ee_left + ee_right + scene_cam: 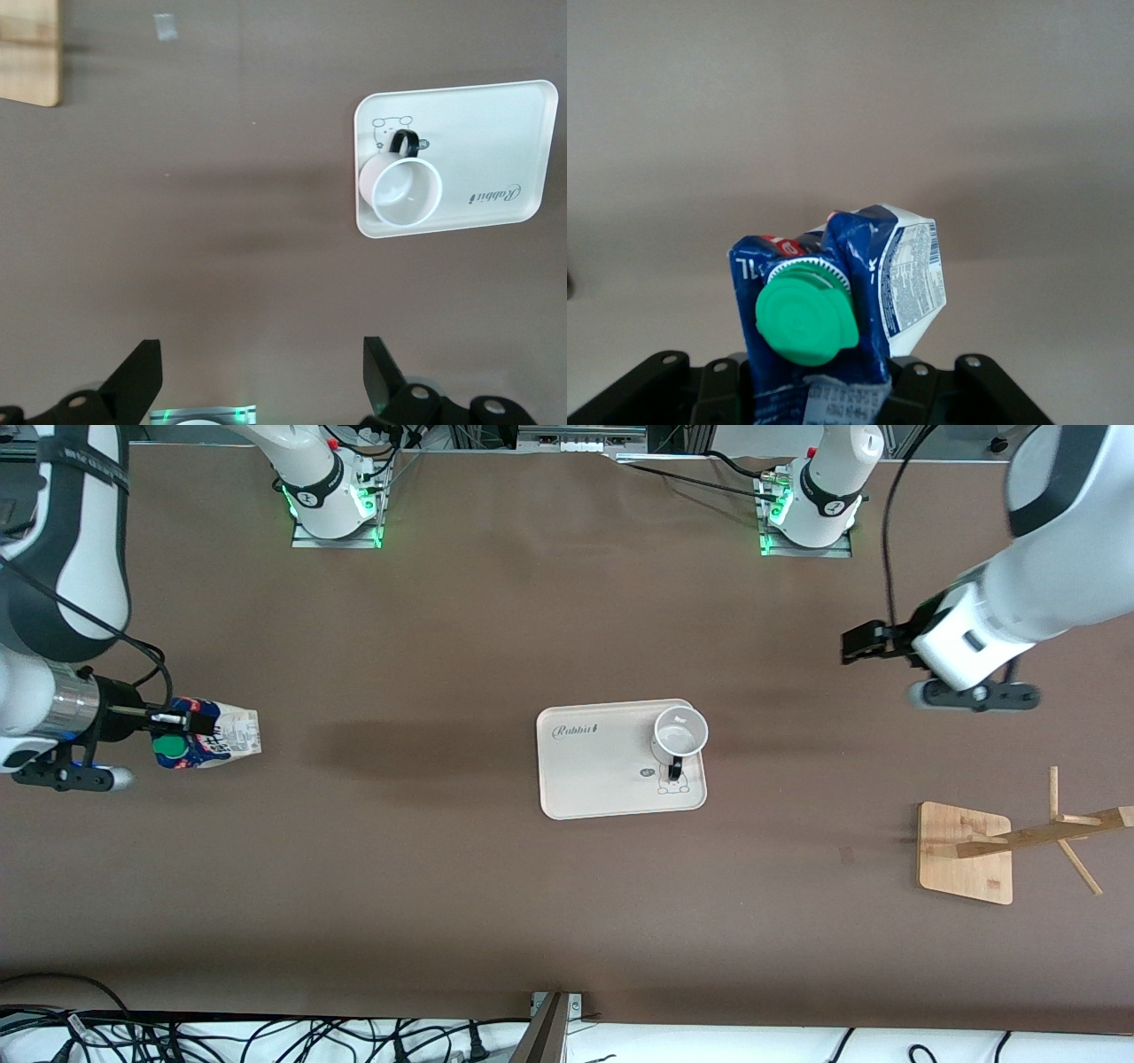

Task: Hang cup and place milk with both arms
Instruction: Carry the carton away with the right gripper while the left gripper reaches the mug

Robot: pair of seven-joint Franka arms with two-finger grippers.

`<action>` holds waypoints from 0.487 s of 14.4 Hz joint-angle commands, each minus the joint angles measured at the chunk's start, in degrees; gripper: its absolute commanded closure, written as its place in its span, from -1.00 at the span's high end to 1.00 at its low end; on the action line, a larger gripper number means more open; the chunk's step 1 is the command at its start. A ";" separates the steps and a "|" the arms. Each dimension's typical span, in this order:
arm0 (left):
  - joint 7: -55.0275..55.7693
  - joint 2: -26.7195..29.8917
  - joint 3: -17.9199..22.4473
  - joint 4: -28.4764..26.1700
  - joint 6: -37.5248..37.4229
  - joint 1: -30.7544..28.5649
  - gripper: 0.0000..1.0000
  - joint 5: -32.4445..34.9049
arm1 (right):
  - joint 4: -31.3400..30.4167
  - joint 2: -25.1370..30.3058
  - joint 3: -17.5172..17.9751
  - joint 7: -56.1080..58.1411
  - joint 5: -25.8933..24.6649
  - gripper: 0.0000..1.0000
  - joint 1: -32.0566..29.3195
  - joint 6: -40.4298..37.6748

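While left gripper (858, 643) gapes, right gripper (177, 720) apparently pinches milk (213, 733).

The cup (680, 734) stands on the tray (585, 779), at its corner toward the left arm's end.

High front cam facing the bases; left wrist sharing its tray (585, 779); right wrist close on carton (842, 310).

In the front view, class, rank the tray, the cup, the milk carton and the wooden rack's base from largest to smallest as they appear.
1. Tray, clearly the largest.
2. Wooden rack's base.
3. Milk carton, held by the right gripper, so its raised position may enlarge it.
4. Cup. It looks close to the carton, so this order is unsure.
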State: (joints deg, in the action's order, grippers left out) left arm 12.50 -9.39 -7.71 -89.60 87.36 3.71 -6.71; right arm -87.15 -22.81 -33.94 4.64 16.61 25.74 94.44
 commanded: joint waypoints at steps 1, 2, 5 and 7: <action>4.80 -4.93 -0.47 0.92 3.24 2.26 1.00 -0.94 | -4.50 1.63 0.28 2.65 1.15 -0.70 -0.08 4.77; 6.73 -6.33 -0.55 0.48 4.65 3.75 1.00 -0.94 | -6.00 1.80 0.28 3.09 1.15 -0.70 0.01 6.88; 12.18 -8.02 -0.47 -3.20 10.97 8.24 1.00 -0.94 | -9.52 2.68 1.07 3.19 1.32 -0.70 0.18 12.33; 14.21 -9.41 -0.47 -5.05 14.58 10.96 1.00 -0.94 | -11.62 2.68 1.16 4.75 3.68 -0.70 0.18 15.67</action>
State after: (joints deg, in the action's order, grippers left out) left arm 24.32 -18.81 -8.51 -92.31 98.77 12.35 -6.89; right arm -94.65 -22.67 -33.31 7.09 17.62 25.80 106.60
